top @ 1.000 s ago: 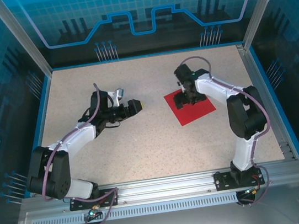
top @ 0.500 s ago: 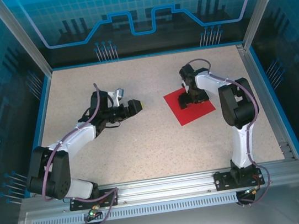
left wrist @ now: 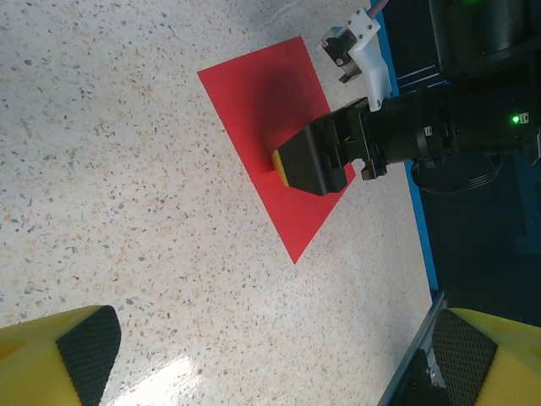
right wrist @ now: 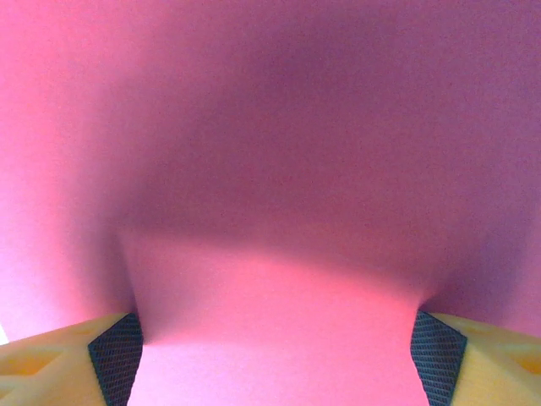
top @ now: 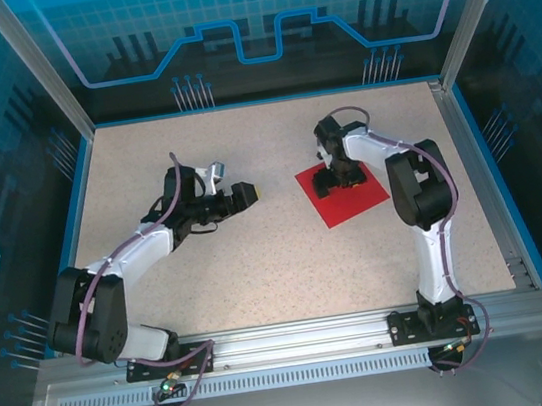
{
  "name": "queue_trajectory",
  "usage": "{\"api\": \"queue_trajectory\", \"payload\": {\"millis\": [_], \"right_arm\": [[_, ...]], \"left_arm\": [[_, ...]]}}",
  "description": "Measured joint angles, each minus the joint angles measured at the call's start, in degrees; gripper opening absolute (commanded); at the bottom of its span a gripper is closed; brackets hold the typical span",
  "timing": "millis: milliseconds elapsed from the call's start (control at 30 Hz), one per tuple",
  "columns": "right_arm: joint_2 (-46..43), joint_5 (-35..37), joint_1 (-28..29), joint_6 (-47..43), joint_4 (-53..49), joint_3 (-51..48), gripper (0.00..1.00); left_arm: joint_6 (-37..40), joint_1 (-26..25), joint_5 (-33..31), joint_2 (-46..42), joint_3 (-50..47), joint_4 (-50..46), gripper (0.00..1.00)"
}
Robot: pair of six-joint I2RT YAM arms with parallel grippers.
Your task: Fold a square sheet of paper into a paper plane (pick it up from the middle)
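- Top external view: the square sheet of paper [top: 357, 201] is seen lying on the speckled table [top: 260, 265], right of centre, with one corner turned toward the near edge
- The right gripper [top: 332, 180] is set down on the sheet's middle, its arm bent over from the right side
- Right wrist view: red paper is spread right across, and the two black pads [right wrist: 114, 359] are seen far apart at the lower corners, so the jaws are wide with paper between them; whether the paper is raised there cannot be told
- The left gripper [top: 247, 193] is held over bare table, well apart from the sheet and pointed toward it
- Left wrist view: its yellow fingertips [left wrist: 84, 347] are spread wide, with nothing gripped between them
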Motion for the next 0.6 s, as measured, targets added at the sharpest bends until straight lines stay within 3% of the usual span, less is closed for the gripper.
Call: {"api": "queue_trajectory", "payload": {"millis": [333, 600], "right_arm": [[-1.44, 0.31, 3.72, 3.45, 1.05, -2.43, 0.86], [-4.15, 0.79, 13.14, 11.34, 3.28, -6.73, 0.86]], "left_arm": [[-0.02, 0.00, 0.07, -0.68, -0.20, -0.31, 0.99], [-0.07, 0.00, 0.11, -2.67, -1.03, -1.68, 0.99]]}}
